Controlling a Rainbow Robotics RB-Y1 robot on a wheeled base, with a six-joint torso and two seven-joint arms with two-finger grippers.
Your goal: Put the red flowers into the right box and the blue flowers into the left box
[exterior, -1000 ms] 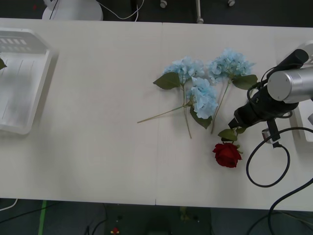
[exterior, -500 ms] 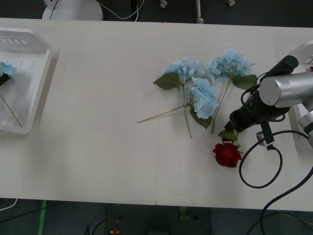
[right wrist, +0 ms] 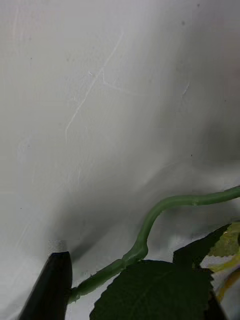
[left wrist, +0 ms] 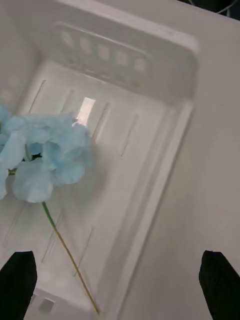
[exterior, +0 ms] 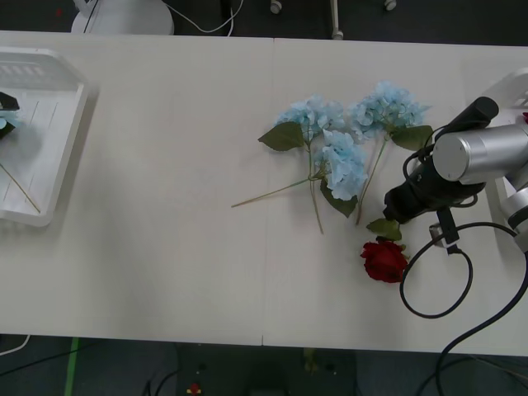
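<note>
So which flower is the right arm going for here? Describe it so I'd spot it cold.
Start at the white table and find the three pale-blue hydrangea heads right of centre. Just below them, toward the near edge, lies a single red rose, with the right pincer on its stem. It is the one small, deep-red, tightly rounded head beside fluffy blue clusters.

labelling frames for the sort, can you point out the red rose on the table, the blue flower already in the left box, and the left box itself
red rose [exterior: 384, 261], front view, on the flower head.
blue flower in the left box [left wrist: 42, 152], left wrist view, on the petal cluster.
left box [left wrist: 172, 127], left wrist view, on its raised side rim.
</note>
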